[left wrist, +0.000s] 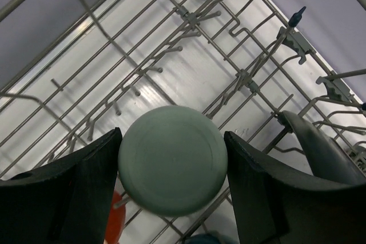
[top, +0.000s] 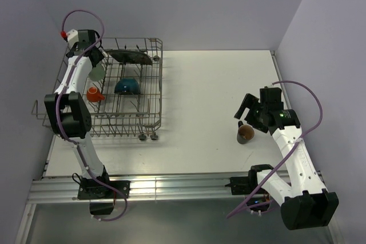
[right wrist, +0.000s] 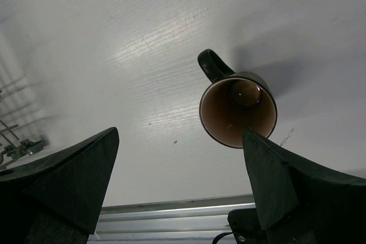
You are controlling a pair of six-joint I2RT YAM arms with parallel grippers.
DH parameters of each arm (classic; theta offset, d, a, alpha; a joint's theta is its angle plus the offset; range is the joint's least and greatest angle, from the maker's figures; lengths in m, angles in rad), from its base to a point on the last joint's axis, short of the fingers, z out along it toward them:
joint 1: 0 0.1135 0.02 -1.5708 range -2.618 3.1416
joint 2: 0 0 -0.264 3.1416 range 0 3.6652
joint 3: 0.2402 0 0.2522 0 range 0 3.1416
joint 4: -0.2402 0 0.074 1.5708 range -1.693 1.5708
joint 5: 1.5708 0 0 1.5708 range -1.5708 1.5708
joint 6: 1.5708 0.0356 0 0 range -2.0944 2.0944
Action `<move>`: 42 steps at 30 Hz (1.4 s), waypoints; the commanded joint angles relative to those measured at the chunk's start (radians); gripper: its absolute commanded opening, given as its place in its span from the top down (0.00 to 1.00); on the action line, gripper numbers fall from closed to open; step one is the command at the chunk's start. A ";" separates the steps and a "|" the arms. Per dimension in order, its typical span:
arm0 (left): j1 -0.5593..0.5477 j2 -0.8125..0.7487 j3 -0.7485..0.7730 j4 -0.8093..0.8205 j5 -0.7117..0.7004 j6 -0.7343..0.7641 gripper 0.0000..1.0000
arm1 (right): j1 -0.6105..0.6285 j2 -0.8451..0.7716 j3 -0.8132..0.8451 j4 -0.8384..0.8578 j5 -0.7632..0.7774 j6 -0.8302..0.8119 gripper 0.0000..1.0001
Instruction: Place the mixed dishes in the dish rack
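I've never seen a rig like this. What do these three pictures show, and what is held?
Two white robot arms are bolted to a table. The wide picture looks down from above; the other two come from a camera on each wrist. The left fingers grip a pale green mug over the wire dish rack, which holds a dark plate, a blue bowl and a small orange-red cup. The right fingers are open above a small dark cup standing on the table.

Top view: high above near edge, looks down over whole bench (top: pixel 211 101). Left wrist view: close, down onto pale green mug (left wrist: pixel 171 161) and dish rack (left wrist: pixel 243 75). Right wrist view: close above dark cup (right wrist: pixel 237 112). Top view shares all three.
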 commanded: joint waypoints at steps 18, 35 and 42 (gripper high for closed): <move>0.003 0.009 0.001 0.012 0.061 -0.073 1.00 | 0.002 0.025 0.052 0.018 0.051 -0.016 0.03; -0.008 -0.093 -0.062 -0.009 0.014 -0.065 0.01 | -0.008 0.016 0.034 0.020 0.043 0.004 0.02; -0.008 -0.158 -0.069 -0.058 0.096 -0.145 0.01 | -0.047 0.005 0.045 -0.045 0.095 0.036 0.00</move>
